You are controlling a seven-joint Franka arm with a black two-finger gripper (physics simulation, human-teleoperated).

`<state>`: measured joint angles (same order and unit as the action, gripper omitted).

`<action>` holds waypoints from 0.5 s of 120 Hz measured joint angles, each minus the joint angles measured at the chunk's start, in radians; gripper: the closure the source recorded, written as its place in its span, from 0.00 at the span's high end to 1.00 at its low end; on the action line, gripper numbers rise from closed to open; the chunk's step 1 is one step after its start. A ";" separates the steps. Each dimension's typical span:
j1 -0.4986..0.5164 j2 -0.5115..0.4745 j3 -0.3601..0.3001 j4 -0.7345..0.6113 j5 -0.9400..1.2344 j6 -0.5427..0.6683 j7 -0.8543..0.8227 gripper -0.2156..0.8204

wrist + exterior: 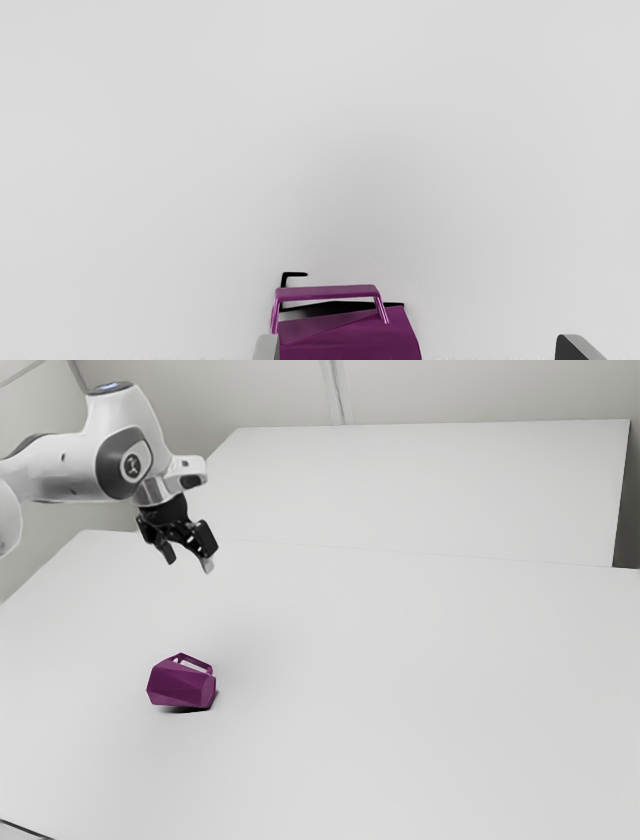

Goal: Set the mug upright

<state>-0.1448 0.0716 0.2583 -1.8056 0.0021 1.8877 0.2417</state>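
Nearest in the exterior view, the purple mug (181, 686) lies on its side on the white table (400, 680), its handle (327, 292) uppermost. Beyond and above it hangs the end effector (189, 561), its fingers wide apart, clear of the mug. Farther back, past the table, is another broad white surface (430, 485).

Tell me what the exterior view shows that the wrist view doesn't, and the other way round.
Exterior view: the arm's white body and the pale wall beyond the table. Wrist view: the hooked black shadow by the handle of the mug. Both: the purple mug lying on its side, its handle, and the hand with its fingers apart.
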 joint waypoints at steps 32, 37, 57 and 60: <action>0.048 -0.030 0.041 -0.159 -0.119 0.061 0.065 0.79; 0.065 -0.017 0.057 -0.163 -0.150 0.067 0.088 0.79; 0.153 0.065 0.090 -0.153 -0.265 0.059 0.193 0.79; 0.158 0.078 0.094 -0.149 -0.285 0.054 0.210 0.79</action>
<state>0.0132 0.1498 0.3521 -1.9549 -0.2826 1.9417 0.4518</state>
